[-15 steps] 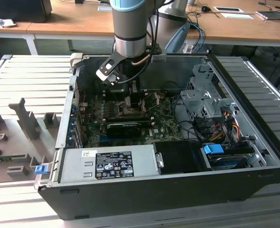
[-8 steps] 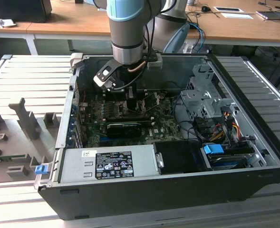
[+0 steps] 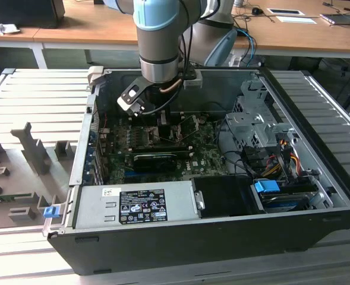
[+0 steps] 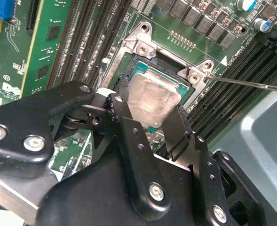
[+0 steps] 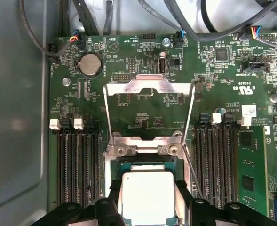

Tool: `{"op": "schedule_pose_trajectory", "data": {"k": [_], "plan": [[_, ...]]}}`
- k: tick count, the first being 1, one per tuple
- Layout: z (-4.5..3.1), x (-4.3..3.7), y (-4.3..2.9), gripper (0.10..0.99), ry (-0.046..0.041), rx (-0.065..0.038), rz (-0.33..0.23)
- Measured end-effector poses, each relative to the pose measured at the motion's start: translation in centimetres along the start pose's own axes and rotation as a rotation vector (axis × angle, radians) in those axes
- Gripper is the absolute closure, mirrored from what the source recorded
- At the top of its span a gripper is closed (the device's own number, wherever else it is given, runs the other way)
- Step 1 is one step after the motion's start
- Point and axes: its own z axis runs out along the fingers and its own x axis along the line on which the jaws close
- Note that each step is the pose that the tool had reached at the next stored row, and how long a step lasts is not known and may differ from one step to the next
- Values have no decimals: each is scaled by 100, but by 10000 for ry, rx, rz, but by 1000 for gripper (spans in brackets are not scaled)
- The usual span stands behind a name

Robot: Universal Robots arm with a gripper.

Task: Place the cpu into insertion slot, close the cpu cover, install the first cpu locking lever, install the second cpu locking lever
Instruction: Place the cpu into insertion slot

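- One cpu [image 5: 147, 197] [image 4: 153, 100] is seen in both wrist views, silver top up, squarely over the slot [image 4: 164, 60]; whether it is seated or just above cannot be told.
- Two opposite edges of the cpu are clamped by the black fingers [image 4: 179, 125] of the gripper [image 4: 150, 115].
- The cover [image 5: 147, 84] is swung open beyond the slot, green board [image 5: 147, 110] showing through its window.
- Memory slots [image 5: 77, 160] lie on either side of the slot.
- In the exterior view the board is laid flat in an open case [image 3: 222, 231], set on a grey slatted table [image 3: 38, 101]; wooden desks [image 3: 73, 27] are behind.
- The arm [image 3: 157, 41] is held upright, wrist lowered into the case.
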Motion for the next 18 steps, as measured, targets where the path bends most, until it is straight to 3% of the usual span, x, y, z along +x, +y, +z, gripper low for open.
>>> {"op": "schedule_pose_trajectory", "data": {"k": [11, 13, 16, 18], "plan": [[33, 5, -2, 557, -3, 0, 1], [32, 5, -2, 482, -4, 0, 2], [33, 1, 0, 482, -8, 0, 0], [33, 0, 3, 482, -56, -1, -2]]}}
